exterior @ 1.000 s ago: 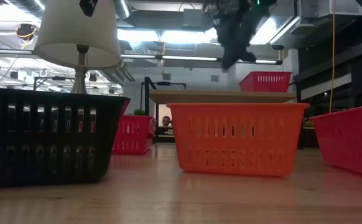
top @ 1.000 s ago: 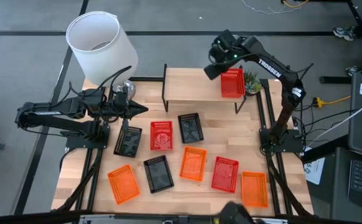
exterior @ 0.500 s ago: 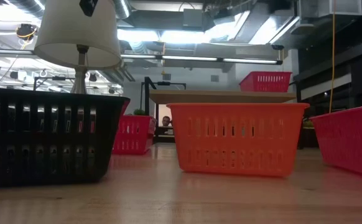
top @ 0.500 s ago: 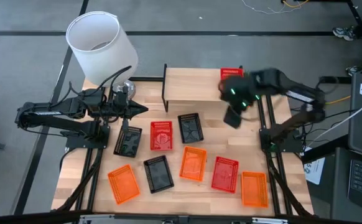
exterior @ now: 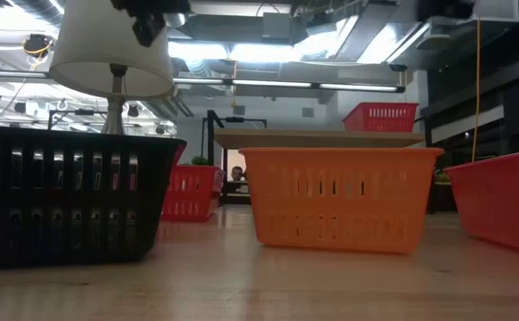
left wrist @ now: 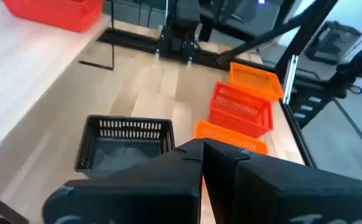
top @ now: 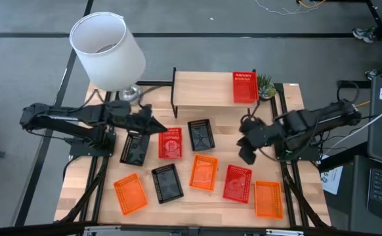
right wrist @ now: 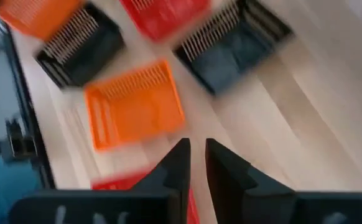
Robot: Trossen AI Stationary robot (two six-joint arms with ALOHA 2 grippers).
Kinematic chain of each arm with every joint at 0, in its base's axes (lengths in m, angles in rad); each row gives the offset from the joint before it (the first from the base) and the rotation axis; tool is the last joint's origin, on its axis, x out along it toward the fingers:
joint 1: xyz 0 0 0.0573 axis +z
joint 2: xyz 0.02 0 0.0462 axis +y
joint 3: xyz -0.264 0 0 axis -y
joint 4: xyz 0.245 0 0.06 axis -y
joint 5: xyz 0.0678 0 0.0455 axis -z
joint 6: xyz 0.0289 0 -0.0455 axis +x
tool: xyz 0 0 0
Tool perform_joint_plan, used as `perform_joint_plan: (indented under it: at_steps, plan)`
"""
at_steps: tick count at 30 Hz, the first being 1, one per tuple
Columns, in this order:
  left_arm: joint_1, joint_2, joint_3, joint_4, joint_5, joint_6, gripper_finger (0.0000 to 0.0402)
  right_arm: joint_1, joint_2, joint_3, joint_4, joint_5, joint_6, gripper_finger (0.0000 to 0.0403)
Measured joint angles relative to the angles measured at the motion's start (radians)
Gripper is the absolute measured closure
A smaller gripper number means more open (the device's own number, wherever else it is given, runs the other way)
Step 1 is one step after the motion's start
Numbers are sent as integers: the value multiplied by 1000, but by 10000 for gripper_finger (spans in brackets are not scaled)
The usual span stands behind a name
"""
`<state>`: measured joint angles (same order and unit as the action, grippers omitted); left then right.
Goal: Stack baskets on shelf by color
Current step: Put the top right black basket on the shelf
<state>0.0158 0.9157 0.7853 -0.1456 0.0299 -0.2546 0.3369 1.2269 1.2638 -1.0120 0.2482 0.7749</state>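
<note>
One red basket (top: 244, 86) sat on the shelf (top: 204, 90), and I held my right gripper (top: 248, 155) empty, fingers slightly apart, high above the table near another red basket (top: 237, 181), while my left gripper (top: 153, 126) stayed closed and empty.

Views: high, straight down over whole table (top: 289, 210); low, tabletop level, facing the room; two wrist views, looking close onto tabletop; all share the baskets (top: 203, 172)

Red, black and orange mesh-walled baskets are seen: one red basket (top: 244, 87) on the light-wood shelf (top: 204, 89). A white lampshade (top: 107, 50) is shown. The blurred basket (right wrist: 234, 41) appears black.
</note>
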Motion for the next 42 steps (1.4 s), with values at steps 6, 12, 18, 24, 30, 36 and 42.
perform_joint_plan:
  at_steps: [6, 12, 18, 24, 30, 36, 42]
  plan:
    - [6, -4, 0, -5, -2, 7, 401, -1, 79, -171, 486, -40, -425, 352]
    - [5, -109, 1, -47, -3, 21, 401, -85, 221, -177, 476, -66, -463, 352]
    - [5, -154, 2, -129, -21, 21, 401, -173, 354, -125, 440, -162, -505, 351]
    - [5, -147, 0, -152, -22, 21, 401, -236, 422, -88, 437, -303, -602, 318]
    - [5, -142, 0, -164, -22, 21, 401, -265, 467, -88, 426, -312, -721, 234]
    - [5, -143, 0, -162, -22, 21, 401, -264, 509, -88, 421, -234, -915, 202]
    - [5, -143, 0, -161, -26, 29, 401, -264, 538, -89, 409, -186, -941, 216]
